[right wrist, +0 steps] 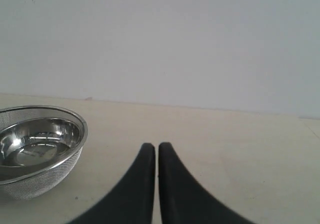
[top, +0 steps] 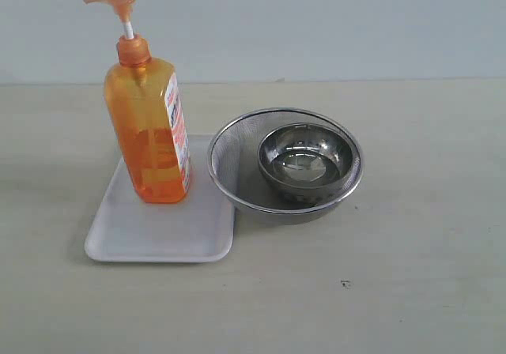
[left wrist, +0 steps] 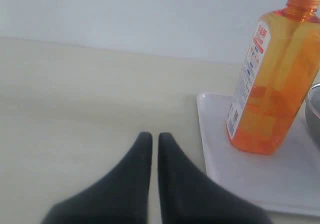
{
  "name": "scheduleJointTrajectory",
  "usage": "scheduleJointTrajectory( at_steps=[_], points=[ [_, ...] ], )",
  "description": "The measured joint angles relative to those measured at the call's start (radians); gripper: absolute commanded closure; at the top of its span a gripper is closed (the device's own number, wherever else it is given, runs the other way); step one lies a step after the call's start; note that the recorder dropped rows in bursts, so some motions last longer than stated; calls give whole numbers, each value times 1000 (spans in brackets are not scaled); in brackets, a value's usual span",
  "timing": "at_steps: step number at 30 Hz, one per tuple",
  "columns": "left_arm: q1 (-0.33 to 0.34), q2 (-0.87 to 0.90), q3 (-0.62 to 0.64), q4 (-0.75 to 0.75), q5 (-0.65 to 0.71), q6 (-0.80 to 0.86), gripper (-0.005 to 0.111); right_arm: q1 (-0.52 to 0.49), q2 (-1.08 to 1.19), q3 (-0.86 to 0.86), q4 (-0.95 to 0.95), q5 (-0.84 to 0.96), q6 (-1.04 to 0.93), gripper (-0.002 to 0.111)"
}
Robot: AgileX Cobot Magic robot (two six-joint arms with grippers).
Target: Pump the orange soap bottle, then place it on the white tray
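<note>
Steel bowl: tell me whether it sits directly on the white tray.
No, the steel bowl rests inside the mesh strainer, not on the white tray.

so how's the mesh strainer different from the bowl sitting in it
The strainer is see-through wire mesh; the bowl is solid, shiny steel. The strainer is wider; the bowl is smaller and nests inside it. The strainer's rim reaches the white tray at its edge; the bowl sits clear of the tray. Both are round, metal and open side up.
</note>
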Motion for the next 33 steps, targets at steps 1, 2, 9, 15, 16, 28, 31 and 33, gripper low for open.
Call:
scheduleJointTrajectory(
  at_steps=[1, 2, 9, 15, 16, 28, 31, 33],
  points=[
    [0, 0, 0, 0, 0, 0, 102, 0, 0, 0, 0, 0, 4, 108],
    [0, 0, 0, 0, 0, 0, 102, 0, 0, 0, 0, -2, 15, 108],
    [0, 0, 0, 0, 0, 0, 102, 0, 0, 0, -321, -9, 367, 108],
    [0, 0, 0, 0, 0, 0, 102, 0, 0, 0, -852, 21, 920, 108],
    [0, 0, 0, 0, 0, 0, 102, 0, 0, 1, -890, 36, 960, 108],
    [0, 0, 0, 0, 0, 0, 102, 0, 0, 5, -976, 166, 1023, 108],
    [0, 0, 0, 0, 0, 0, 102, 0, 0, 5, -976, 171, 1023, 108],
    [0, 0, 0, 0, 0, 0, 102, 0, 0, 5, -976, 171, 1020, 108]
  ],
)
